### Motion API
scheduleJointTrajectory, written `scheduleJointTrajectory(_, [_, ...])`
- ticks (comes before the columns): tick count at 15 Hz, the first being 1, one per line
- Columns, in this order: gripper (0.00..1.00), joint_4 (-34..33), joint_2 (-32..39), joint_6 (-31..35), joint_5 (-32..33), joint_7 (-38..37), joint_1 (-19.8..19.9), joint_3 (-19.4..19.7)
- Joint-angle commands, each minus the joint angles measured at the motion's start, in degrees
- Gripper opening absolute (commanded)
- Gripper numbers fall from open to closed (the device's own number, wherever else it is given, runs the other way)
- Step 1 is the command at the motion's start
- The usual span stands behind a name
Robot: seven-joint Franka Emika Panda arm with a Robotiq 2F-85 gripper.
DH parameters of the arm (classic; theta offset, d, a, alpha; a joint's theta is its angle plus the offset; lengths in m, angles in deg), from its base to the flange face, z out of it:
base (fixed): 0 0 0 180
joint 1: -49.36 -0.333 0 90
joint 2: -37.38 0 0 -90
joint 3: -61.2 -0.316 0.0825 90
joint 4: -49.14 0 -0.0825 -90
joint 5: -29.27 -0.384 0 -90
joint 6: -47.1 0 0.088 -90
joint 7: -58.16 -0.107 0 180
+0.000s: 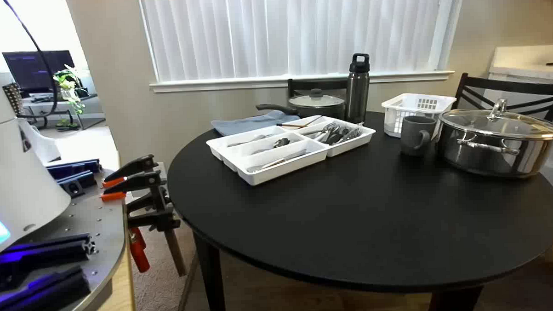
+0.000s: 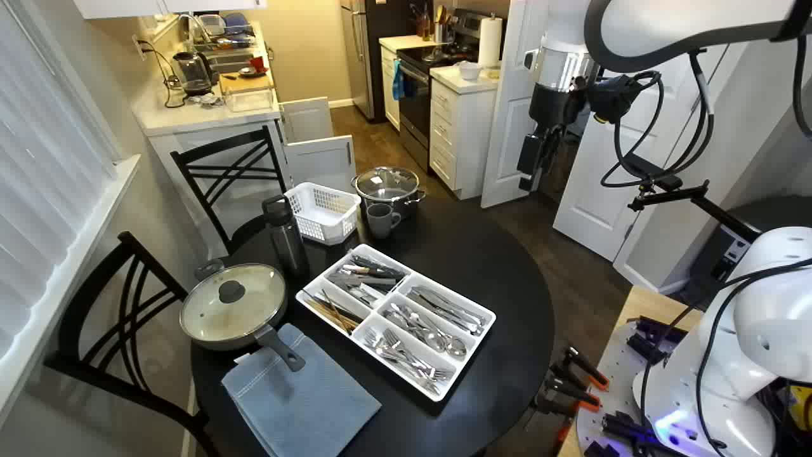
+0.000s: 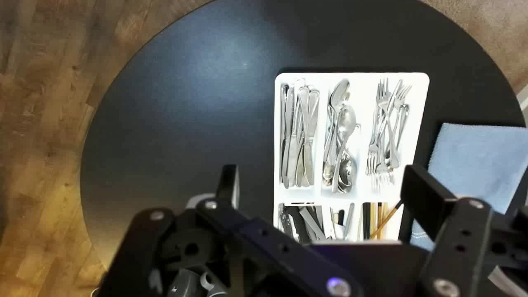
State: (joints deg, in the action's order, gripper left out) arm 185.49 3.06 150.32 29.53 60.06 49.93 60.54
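Round black surface [image 1: 375,212], kitchenware crowding one side of the cutlery tray [image 3: 363,97]

Toward 12 o'clock in an exterior view, a stove [image 2: 415,105] stands well apart from the surface. With the tray as the dial's centre there, a grey mug [image 2: 379,222] stands at 12, just in front of a lidded pot [image 2: 388,190]. A white basket [image 2: 320,230] sits at 11 and a dark bottle [image 2: 288,238] at 10, hemming in that side. A lidded pan [image 2: 228,311] fills 9 o'clock, its handle reaching over a folded blue cloth [image 2: 304,400] at 8. Black chairs [image 1: 317,84] stand beyond, at 9 and 10; clamps [image 2: 571,390] sit off the surface's edge at 4. The tray lies near the middle, loaded with knives [image 3: 293,156], spoons [image 3: 346,119] and forks [image 3: 383,101]. Between 1 and 2 o'clock, well above the surface, hangs the end effector [image 3: 324,185], jaws spread wide and empty; in the wrist view the tray shows between its fingers [image 3: 425,196].
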Motion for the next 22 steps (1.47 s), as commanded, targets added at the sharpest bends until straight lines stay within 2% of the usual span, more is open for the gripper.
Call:
scheduleJointTrajectory(1, [1.00, -0.2, 0.0, -0.2, 0.2, -0.2, -0.4, 0.3])
scheduleJointTrajectory(8, [1.00, 0.4, 0.4, 1.4, 1.1, -0.9, 0.2, 0.1])
scheduleJointTrajectory(9, [1.00, 0.8, 1.0, 3.6, 0.2, -0.3, -0.2, 0.5])
scheduleJointTrajectory(10, [1.00, 1.7, 2.7, 9.2, -1.3, 0.0, -0.6, 1.1])
scheduleJointTrajectory(13, [1.00, 3.2, 7.7, 23.5, 0.0, -1.8, 0.5, 0.8])
scheduleJointTrajectory(16, [1.00, 6.1, 15.7, 37.6, -1.0, -0.8, 0.2, 1.6])
scheduleJointTrajectory(19, [1.00, 6.2, 22.8, 40.9, -7.7, 5.3, -3.4, 3.6])
scheduleJointTrajectory(22, [1.00, 4.9, 29.9, 40.7, -8.2, 3.3, -4.1, 1.0])
